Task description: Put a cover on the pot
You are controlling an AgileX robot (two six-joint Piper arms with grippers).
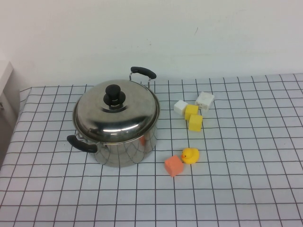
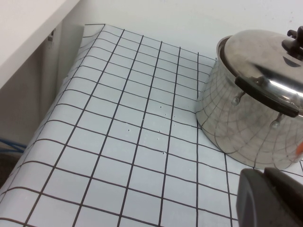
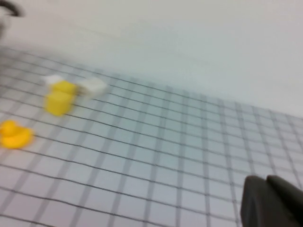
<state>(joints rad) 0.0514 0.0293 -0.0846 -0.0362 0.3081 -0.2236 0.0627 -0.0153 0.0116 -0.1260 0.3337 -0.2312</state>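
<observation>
One pot point(image 1: 124, 146) lidded point(image 1: 116, 113) mid-bench, left hand point(image 2: 270, 198) near it, right hand point(image 3: 270, 201) over right edge, both grips empty.

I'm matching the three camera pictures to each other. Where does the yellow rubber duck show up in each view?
High view: the yellow rubber duck sits right of centre, beside the orange block, right of the pot.
Left wrist view: not in it; the left pincer shows at the lower right corner.
Right wrist view: the duck is at the left edge; the right pincer shows at the lower right.
Shared landmark: the pot.
</observation>
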